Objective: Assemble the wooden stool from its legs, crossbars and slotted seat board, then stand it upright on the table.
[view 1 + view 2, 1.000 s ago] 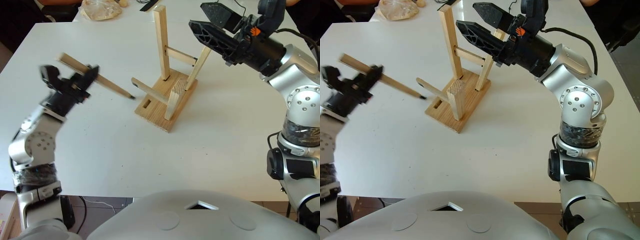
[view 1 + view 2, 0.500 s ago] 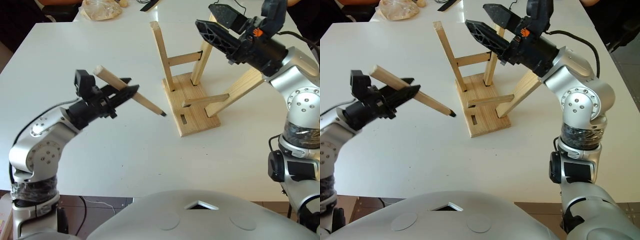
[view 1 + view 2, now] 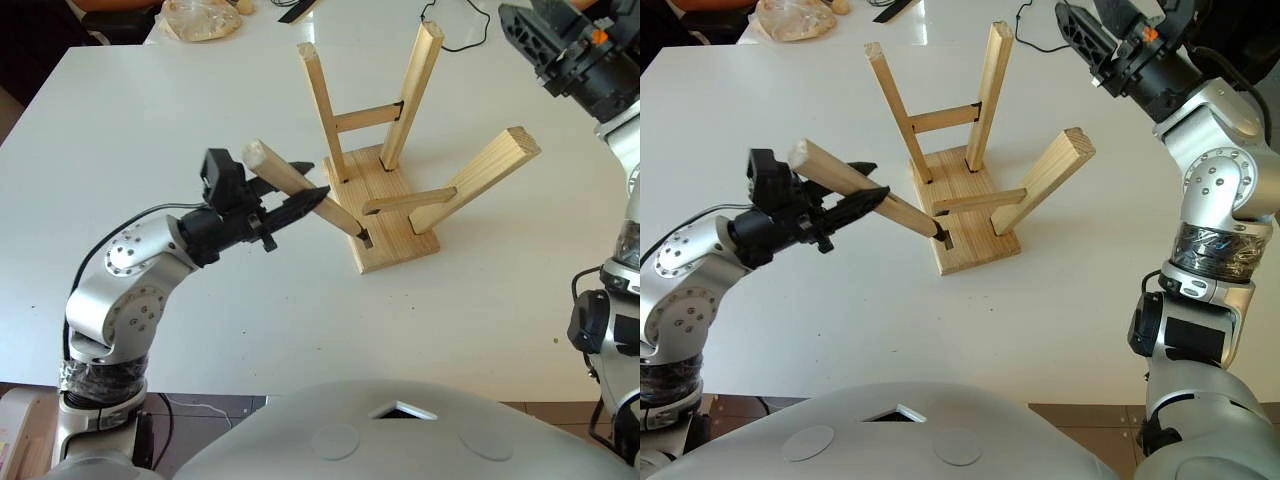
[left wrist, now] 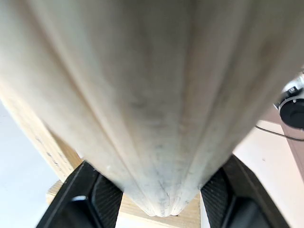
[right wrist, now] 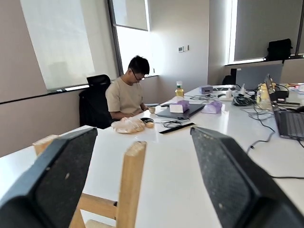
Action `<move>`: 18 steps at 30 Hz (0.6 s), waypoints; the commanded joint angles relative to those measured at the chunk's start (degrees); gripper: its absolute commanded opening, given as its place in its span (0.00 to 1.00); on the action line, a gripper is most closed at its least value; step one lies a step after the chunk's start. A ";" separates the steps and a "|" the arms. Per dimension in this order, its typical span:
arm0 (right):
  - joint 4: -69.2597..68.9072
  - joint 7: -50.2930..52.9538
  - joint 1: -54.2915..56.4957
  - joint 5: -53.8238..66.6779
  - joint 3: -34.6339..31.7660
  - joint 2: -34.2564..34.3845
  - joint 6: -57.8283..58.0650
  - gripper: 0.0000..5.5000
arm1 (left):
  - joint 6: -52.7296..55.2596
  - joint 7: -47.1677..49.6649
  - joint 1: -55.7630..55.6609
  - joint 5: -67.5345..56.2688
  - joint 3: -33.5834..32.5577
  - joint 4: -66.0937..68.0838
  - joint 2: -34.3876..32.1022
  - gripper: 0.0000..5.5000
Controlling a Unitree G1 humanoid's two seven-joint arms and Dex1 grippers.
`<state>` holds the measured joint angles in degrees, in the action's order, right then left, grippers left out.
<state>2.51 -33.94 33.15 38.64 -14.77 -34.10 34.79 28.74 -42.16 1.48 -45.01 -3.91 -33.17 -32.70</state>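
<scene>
On the white bench [image 3: 150,110] the pale slotted wooden seat board [image 3: 395,245] carries two upright legs [image 3: 322,110] joined by a crossbar [image 3: 366,118] and a third square leg [image 3: 480,175] leaning outward, while the left claw [image 3: 290,208] grasps the fourth pale wooden leg [image 3: 268,165] with its tip at an empty slot and the right claw [image 3: 1098,30] hangs released, so seating and upending remain.

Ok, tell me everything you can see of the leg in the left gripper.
Pale, rounded, many-sided wooden leg, plain and unfinished-looking, clamped mid-length by the left gripper. It slants down from its free upper end to a dark tip at a slot of the seat board; whether it is seated there is unclear.
</scene>
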 commanded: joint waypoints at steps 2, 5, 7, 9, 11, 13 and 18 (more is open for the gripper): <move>2.70 -0.13 -1.27 -4.72 1.89 0.52 -2.57 0.66 | -3.38 -0.69 1.49 3.75 2.92 1.32 2.25 0.37; 2.59 -0.13 -2.20 -5.24 1.58 1.18 -2.62 0.66 | -5.54 -1.71 2.45 7.25 4.64 3.16 2.09 0.37; 2.43 -0.31 -2.91 -5.74 1.58 1.43 -2.67 0.66 | -6.77 -2.72 3.14 8.84 5.26 4.27 1.38 0.37; 2.07 -0.28 -3.62 -5.88 1.57 1.60 -2.47 0.66 | -7.54 -4.16 3.61 9.80 5.43 5.17 0.18 0.37; 1.06 -0.14 -4.91 -6.08 1.84 1.87 -2.21 0.66 | -8.33 -6.22 3.56 10.55 5.51 6.49 -1.56 0.37; -1.09 -0.33 -6.71 -5.74 2.10 2.29 -1.63 0.66 | -8.78 -8.25 2.69 10.96 5.57 7.83 -3.33 0.37; -6.79 0.91 -8.29 -3.63 1.08 4.16 -0.71 0.66 | -8.55 -12.30 -2.04 10.26 4.79 12.35 -6.67 0.37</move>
<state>-2.11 -33.94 24.65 33.92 -13.19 -30.78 33.74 17.31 -53.44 -0.21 -38.11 0.73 -24.94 -36.05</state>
